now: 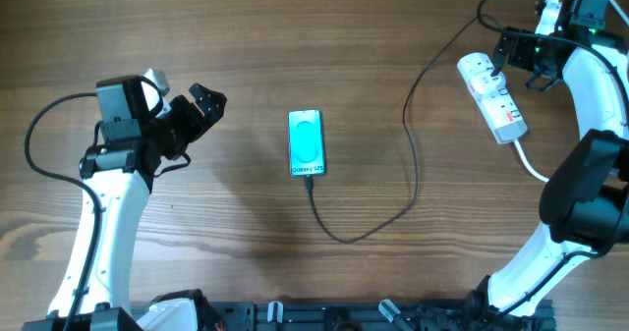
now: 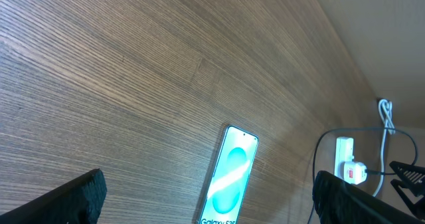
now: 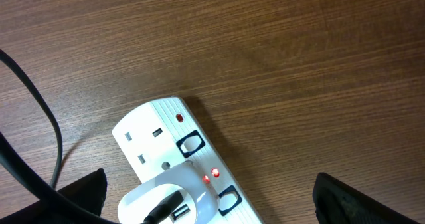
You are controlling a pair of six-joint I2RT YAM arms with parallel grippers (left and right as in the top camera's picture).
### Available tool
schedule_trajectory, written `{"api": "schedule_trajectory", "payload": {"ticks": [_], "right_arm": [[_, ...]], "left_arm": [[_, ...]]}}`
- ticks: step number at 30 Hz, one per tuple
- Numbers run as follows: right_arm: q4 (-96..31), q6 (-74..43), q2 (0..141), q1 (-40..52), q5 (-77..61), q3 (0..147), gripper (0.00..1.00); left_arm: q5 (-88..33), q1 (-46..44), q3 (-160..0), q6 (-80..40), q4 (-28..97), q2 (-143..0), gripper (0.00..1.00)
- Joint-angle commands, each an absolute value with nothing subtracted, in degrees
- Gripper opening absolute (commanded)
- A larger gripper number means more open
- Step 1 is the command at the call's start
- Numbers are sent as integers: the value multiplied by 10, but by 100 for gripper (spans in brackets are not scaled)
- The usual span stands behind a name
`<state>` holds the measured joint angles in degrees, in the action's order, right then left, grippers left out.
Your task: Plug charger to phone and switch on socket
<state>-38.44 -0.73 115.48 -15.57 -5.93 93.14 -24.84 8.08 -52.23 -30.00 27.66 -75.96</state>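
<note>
The phone (image 1: 307, 142) lies flat mid-table, its turquoise screen lit; it also shows in the left wrist view (image 2: 230, 179). The thin black charger cable (image 1: 413, 144) runs from the phone's near end in a loop to a white plug (image 3: 174, 199) seated in the socket (image 1: 493, 97). The socket is a white power strip at the far right. In the right wrist view a red light (image 3: 214, 173) glows next to the plugged outlet. My right gripper (image 1: 518, 48) is open, above the strip's far end. My left gripper (image 1: 201, 107) is open and empty, left of the phone.
A thick white cord (image 1: 531, 164) leaves the strip's near end toward the right arm. Another white cable (image 2: 385, 114) hangs at the table's far edge. The arm bases stand along the front edge.
</note>
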Motion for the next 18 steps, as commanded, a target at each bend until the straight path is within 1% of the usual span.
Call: {"api": "schedule_trajectory", "payload": {"ticks": [1,12,18], "right_arm": [[-379,-2,1148,-156,-53,929,100],[-379,-2,1148,-156,-53,929,100],[-379,-2,1148,-156,-53,929,100]], "left_arm": [[-243,85,-523,-287,275,-762,100],[-243,85,-523,-287,277,-756,100],[-243,85,-523,-287,278,-652,100]]}}
